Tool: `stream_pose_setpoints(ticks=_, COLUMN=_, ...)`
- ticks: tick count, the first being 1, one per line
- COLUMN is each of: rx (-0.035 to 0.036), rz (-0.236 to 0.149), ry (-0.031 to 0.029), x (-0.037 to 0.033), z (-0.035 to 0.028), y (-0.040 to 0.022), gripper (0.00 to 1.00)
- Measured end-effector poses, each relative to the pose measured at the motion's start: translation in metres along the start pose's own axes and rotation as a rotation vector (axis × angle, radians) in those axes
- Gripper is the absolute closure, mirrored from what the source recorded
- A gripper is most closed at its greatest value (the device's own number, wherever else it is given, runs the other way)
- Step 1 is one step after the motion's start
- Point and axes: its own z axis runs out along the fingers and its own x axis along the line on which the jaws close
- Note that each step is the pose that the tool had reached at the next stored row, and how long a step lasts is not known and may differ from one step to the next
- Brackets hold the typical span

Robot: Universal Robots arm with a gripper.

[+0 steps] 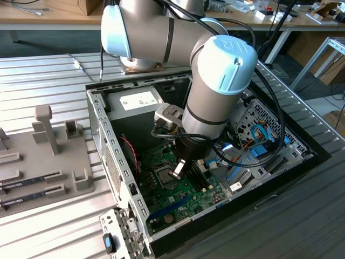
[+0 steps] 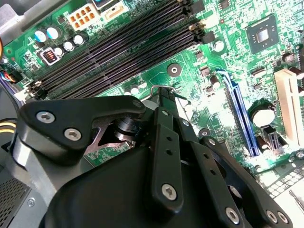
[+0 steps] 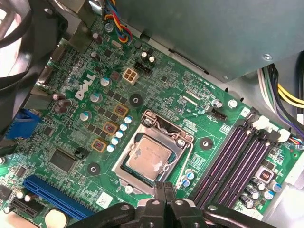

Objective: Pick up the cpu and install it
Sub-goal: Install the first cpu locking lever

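in the exterior view the arm (image 1: 215, 81) reaches down into an open computer case (image 1: 108, 140) lying on a ribbed metal tabletop (image 1: 43, 86), and the claw (image 1: 178, 168) hangs low over the green motherboard (image 1: 188, 197), just above the socket (image 1: 164, 177) near the middle of the frame. in the first wrist view the cpu (image 3: 148, 155) sits flat inside the metal socket frame (image 3: 154, 152) at lower centre, silvery top up, with pale smears on it. the claw's black fingertips (image 3: 159, 192) stand pressed together at the bottom edge, just beside the socket frame's near side, holding nothing. dark memory slots (image 3: 237, 156) run diagonally at the right of that frame, a blue slot (image 3: 52, 192) at the lower left. in the second wrist view the claw (image 2: 164, 97) points at the board beside four long dark memory slots (image 2: 123, 47). in the exterior view a grey fixture tray (image 1: 38, 156) with upright posts lies at the left edge.
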Motion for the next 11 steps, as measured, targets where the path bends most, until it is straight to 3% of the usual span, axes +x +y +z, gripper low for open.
stream_pose_setpoints(ticks=11, rx=-0.0003, rz=0.000, ry=-0.0004, x=0.0003, z=-0.0081, y=0.0001, gripper=0.89)
